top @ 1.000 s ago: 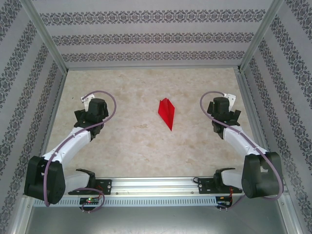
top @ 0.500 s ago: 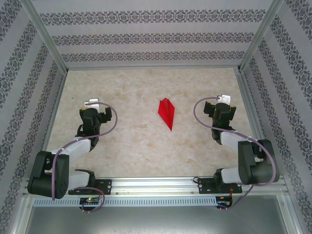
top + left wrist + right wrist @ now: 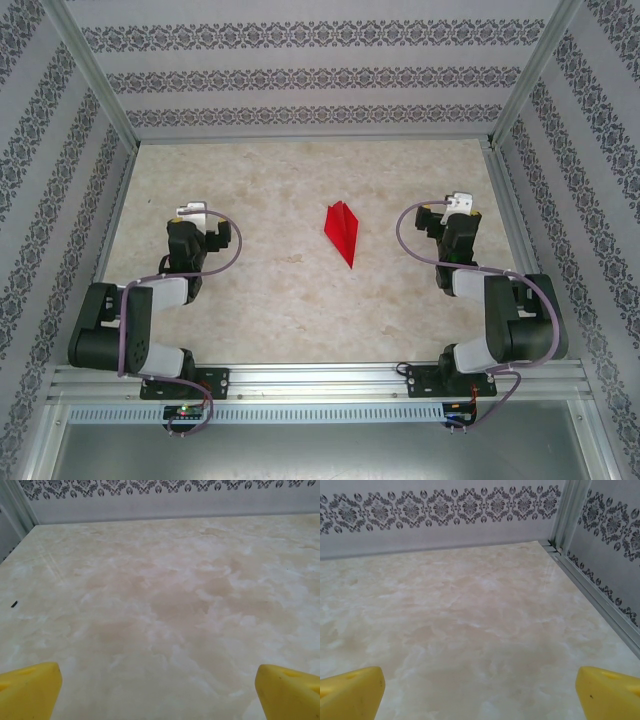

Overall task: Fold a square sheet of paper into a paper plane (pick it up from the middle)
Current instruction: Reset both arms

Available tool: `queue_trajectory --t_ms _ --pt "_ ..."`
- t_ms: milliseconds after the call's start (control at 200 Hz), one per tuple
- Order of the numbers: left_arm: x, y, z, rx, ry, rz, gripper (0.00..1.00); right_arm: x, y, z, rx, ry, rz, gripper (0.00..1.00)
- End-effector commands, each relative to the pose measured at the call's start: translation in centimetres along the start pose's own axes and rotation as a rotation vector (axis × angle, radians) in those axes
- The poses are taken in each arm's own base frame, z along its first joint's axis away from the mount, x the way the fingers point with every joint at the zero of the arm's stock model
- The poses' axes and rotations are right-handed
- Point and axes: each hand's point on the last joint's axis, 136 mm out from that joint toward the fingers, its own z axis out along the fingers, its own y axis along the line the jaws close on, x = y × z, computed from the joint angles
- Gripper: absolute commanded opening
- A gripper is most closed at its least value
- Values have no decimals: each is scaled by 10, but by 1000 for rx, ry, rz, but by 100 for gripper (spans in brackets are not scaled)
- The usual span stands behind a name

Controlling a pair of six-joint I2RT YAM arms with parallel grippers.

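Slim bright red paper plane (image 3: pixel 342 232): light, flimsy, probably best pinched along centre crease; left end effector (image 3: pixel 159 692) and right end effector (image 3: pixel 480 692) wide, empty.

Left claw (image 3: pixel 159 692) fingertips (image 3: pixel 29 691) partly off-view

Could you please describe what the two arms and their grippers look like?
The left arm and right arm each have white links, bulky black joints and a looping mauve cable. The left gripper and right gripper carry blocky bright yellow fingers.
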Motion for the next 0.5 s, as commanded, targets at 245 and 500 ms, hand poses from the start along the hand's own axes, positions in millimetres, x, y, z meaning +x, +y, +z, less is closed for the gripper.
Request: queue_trajectory --t_ms 245,500 --pt "0 -8 16 65 -59 26 100 0 4 0 -42 -41 -7 98" --pt "1 -15 17 92 -41 48 100 1 5 0 -44 -39 -7 98"
